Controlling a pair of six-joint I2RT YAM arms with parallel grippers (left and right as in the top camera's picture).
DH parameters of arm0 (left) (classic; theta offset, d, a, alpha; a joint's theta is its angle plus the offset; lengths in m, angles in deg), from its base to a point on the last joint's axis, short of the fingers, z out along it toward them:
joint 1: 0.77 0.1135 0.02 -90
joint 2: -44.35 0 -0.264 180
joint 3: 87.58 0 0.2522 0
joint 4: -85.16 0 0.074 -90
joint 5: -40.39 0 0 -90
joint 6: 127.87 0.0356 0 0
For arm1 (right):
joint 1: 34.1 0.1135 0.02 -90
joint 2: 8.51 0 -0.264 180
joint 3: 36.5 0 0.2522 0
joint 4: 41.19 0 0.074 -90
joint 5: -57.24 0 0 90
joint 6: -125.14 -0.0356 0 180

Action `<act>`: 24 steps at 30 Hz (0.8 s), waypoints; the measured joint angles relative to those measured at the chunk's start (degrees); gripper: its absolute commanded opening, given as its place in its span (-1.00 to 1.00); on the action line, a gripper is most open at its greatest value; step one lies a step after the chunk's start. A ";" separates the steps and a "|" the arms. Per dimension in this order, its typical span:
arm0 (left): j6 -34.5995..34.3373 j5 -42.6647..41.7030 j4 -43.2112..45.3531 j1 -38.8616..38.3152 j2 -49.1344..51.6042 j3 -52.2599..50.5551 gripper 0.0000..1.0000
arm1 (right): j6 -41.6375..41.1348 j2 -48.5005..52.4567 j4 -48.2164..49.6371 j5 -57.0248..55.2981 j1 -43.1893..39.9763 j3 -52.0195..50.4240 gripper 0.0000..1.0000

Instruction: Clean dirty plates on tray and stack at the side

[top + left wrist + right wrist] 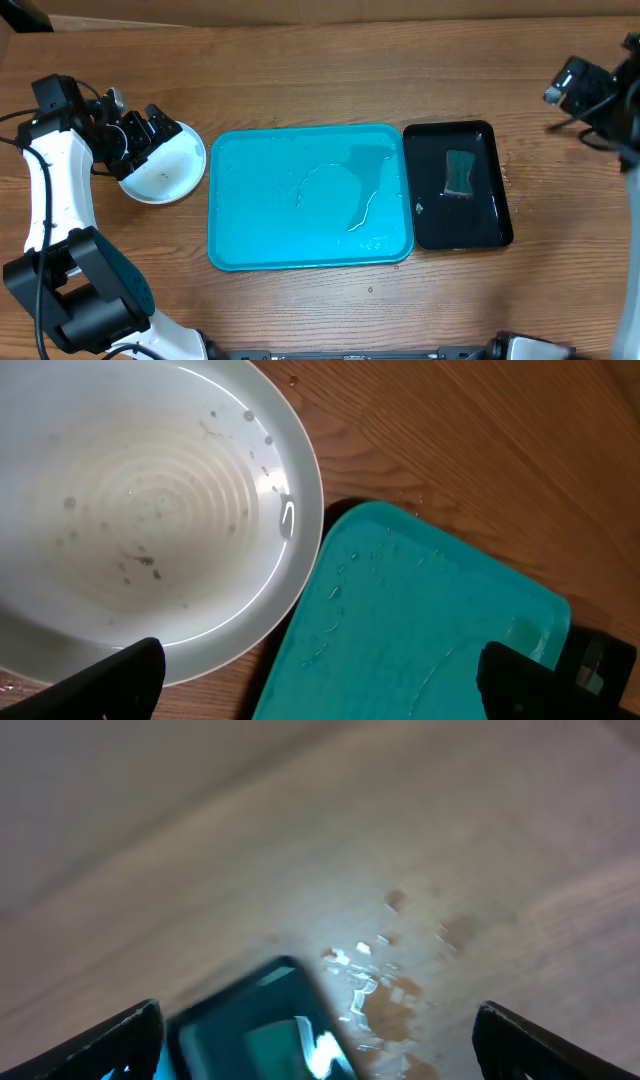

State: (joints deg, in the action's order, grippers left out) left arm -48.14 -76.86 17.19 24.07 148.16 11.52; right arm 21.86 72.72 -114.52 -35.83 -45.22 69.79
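White plate (150, 510) just beside the tray (420, 620), under the left tool (335, 685), jaws apart.

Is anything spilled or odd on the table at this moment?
Yes. A water puddle lies on the turquoise tray, and droplets wet the table beside the black tray. The white plate carries small dark specks.

Overhead view: the left arm (45, 190), white with black joints, rises along the left edge from a base at lower left. The left gripper (158, 130) points right, jaws spread wide, empty. The right arm (625, 110) enters at upper right. The right gripper (565, 82) points left, jaws equally wide, empty.
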 measured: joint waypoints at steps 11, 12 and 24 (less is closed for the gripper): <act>0.02 0.00 -0.02 0.00 0.00 0.00 0.99 | -0.02 -19.76 -0.09 0.33 16.50 0.00 1.00; 0.02 0.00 -0.02 0.00 0.00 0.00 1.00 | 0.00 -21.62 -0.09 0.28 17.27 0.00 1.00; 0.02 0.00 -0.02 0.00 0.00 0.00 1.00 | -0.02 -34.23 7.02 -4.17 17.90 -4.46 1.00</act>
State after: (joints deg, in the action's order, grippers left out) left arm -48.11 -76.86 17.17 24.07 148.16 11.52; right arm 21.84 38.49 -107.51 -40.00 -27.32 65.33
